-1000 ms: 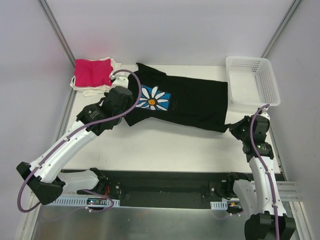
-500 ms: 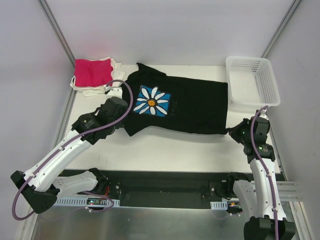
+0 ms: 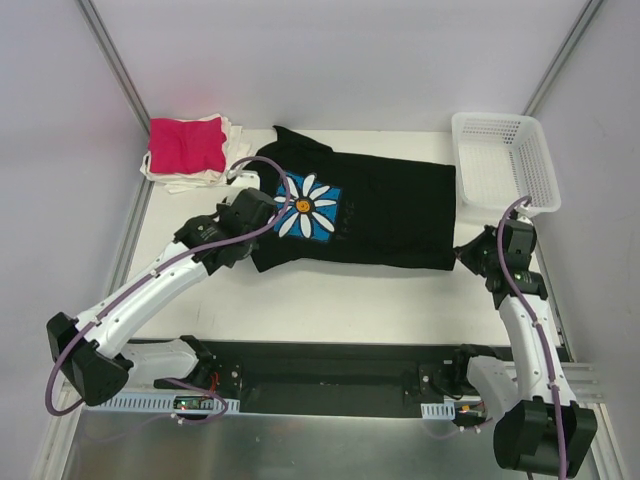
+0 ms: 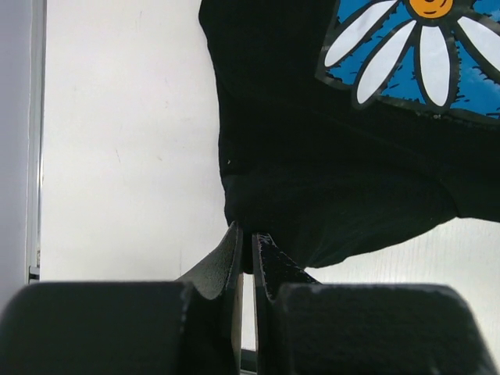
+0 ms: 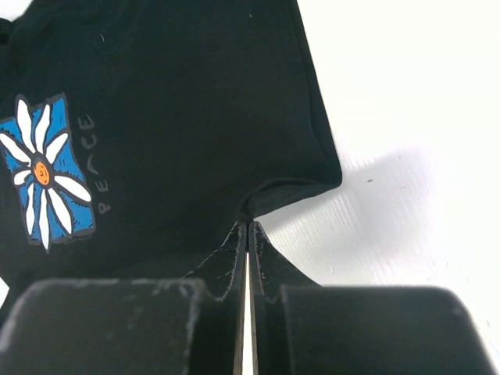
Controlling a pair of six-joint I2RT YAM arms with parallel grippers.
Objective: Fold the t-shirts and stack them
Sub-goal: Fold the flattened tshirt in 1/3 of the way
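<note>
The black t-shirt (image 3: pixel 390 210) with the blue daisy print (image 3: pixel 307 208) lies spread across the table's middle. My left gripper (image 3: pixel 258 214) is shut on its near left edge, just left of the print; the left wrist view shows the cloth (image 4: pixel 328 164) pinched at the fingertips. My right gripper (image 3: pixel 470 255) is shut on the shirt's near right corner; the right wrist view shows the hem (image 5: pixel 195 117) pinched there. A magenta-pink t-shirt (image 3: pixel 185 145) lies folded on white/cream ones (image 3: pixel 170 178) at the back left.
A white plastic mesh basket (image 3: pixel 503 165) stands at the back right, close to my right gripper. The white table (image 3: pixel 350 295) shows bare in front of the shirt. Metal frame posts rise at the back corners.
My left gripper has moved down, lowering the shirt's near left edge. My right gripper has stayed in place at the shirt's corner.
</note>
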